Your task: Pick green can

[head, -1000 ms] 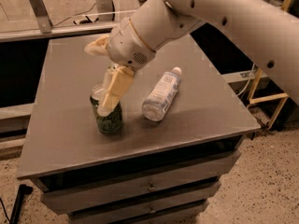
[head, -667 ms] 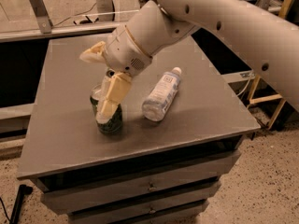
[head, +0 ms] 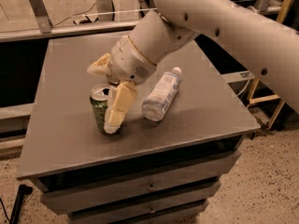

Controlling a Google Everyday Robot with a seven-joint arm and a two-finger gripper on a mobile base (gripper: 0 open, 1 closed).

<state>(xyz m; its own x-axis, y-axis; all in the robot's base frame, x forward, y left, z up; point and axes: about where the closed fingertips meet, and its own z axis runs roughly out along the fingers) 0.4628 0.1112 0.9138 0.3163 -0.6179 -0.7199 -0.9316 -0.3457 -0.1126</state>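
- The gripper (head: pixel 103 99), down at the green can (head: pixel 98 115), is covering the can's right side.
- The arm (head: pixel 233 31) above the can is running off the top and right edges.
- The bench (head: pixel 60 139) under the can is being cut off below.

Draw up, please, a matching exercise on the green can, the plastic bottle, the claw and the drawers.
Things:
1. green can
2. plastic bottle
3. claw
4. drawers

Places or states:
a. lying on its side
b. beneath the tabletop
c. standing upright
d. lowered right at the can

Pairs: 1-c, 2-a, 3-d, 4-b.
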